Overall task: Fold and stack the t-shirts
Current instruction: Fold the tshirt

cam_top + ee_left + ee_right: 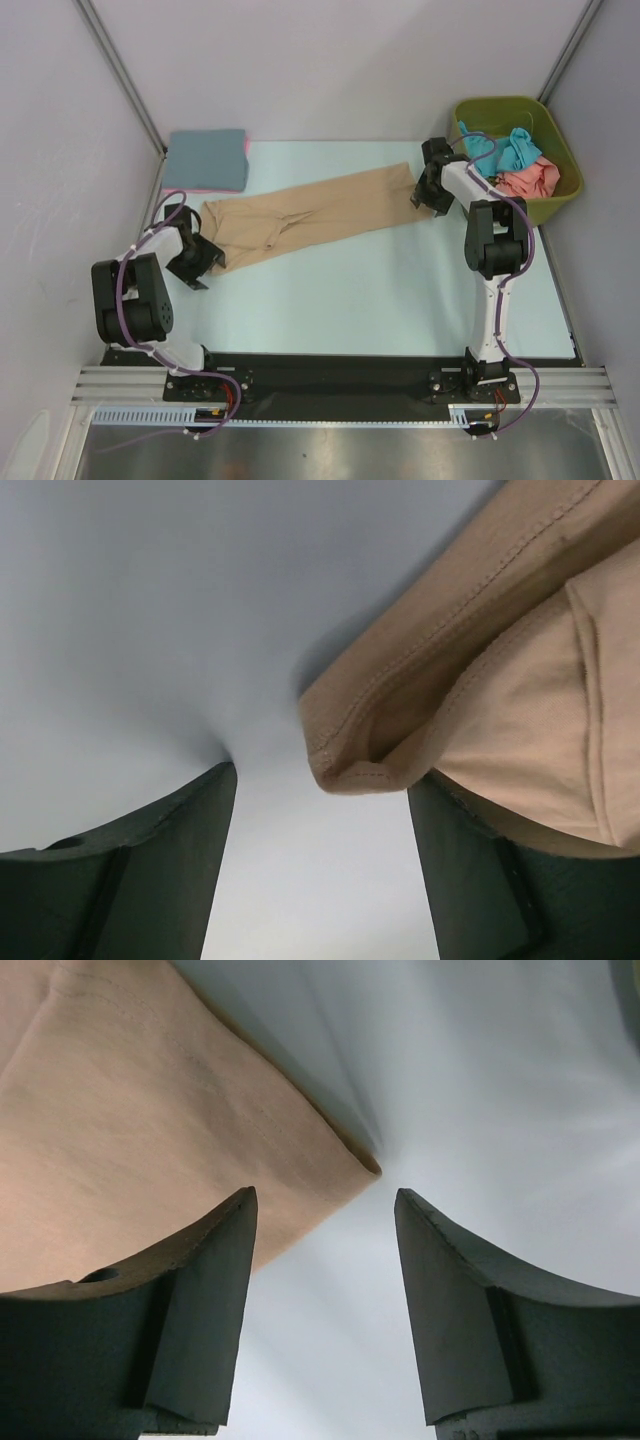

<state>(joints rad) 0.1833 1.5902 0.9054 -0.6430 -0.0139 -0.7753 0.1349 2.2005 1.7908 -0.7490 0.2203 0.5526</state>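
Three grey walls (pixel 330 60), pale blue table (pixel 350 300), tan t-shirt (pixel 320 212) lying across

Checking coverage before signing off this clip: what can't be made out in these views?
- Top view: the pink cloth shirt is nearly hidden under the folded slate-blue cloth shirt.
- Top view: the depths of the olive-green plastic bin are covered by the teal cloth shirt and salmon cloth shirt.
- Left wrist view: the tan cloth t-shirt is cut off by the frame's right edge.
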